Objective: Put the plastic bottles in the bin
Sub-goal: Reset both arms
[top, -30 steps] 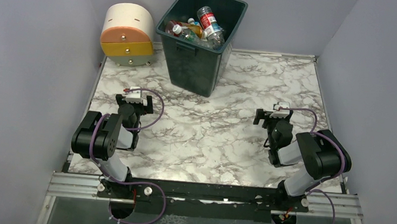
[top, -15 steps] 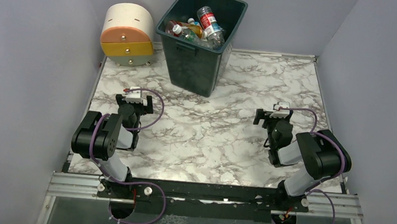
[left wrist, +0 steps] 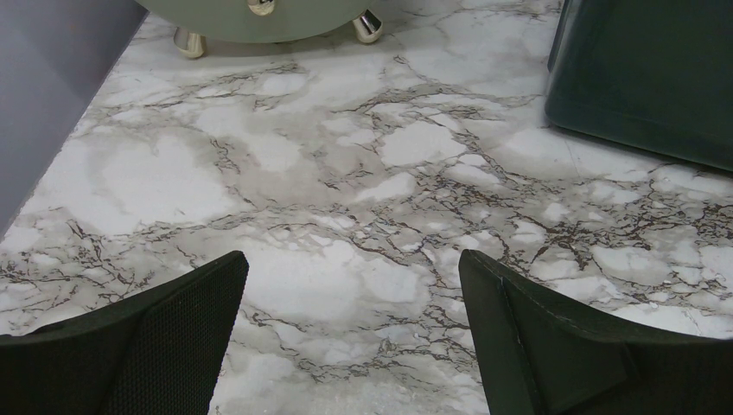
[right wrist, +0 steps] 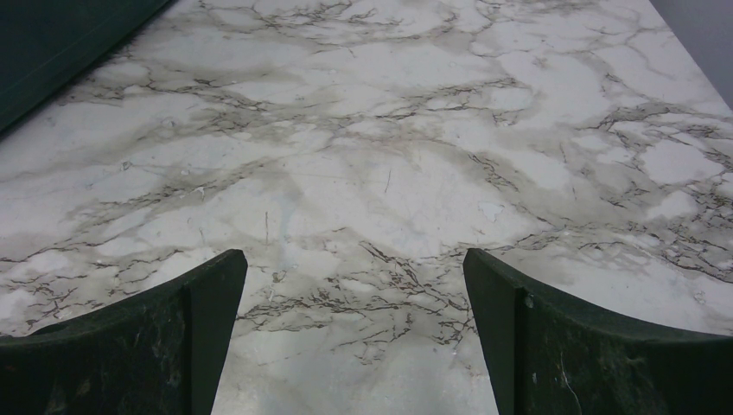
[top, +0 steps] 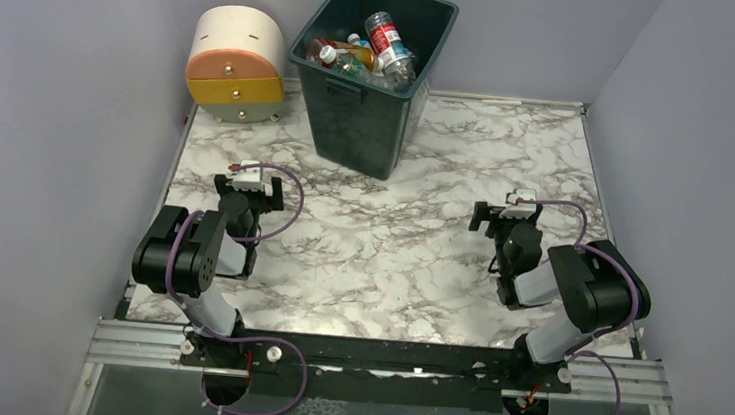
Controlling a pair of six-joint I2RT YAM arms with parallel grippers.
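The dark green bin (top: pixel 363 117) stands at the back of the marble table and holds several plastic bottles (top: pixel 378 46), one with a red and white label on top. No bottle lies on the table. My left gripper (top: pixel 252 179) is open and empty, low over the table at the left. In the left wrist view its fingers (left wrist: pixel 156 337) spread wide over bare marble, with the bin wall (left wrist: pixel 644 78) at the upper right. My right gripper (top: pixel 506 212) is open and empty at the right. The right wrist view shows only marble between its fingers (right wrist: pixel 562 337) and the bin wall (right wrist: pixel 52 43) at the upper left.
A rounded cream, orange and yellow drawer unit (top: pixel 237 62) stands at the back left beside the bin; its feet show in the left wrist view (left wrist: pixel 268 17). Grey walls close in the table on three sides.
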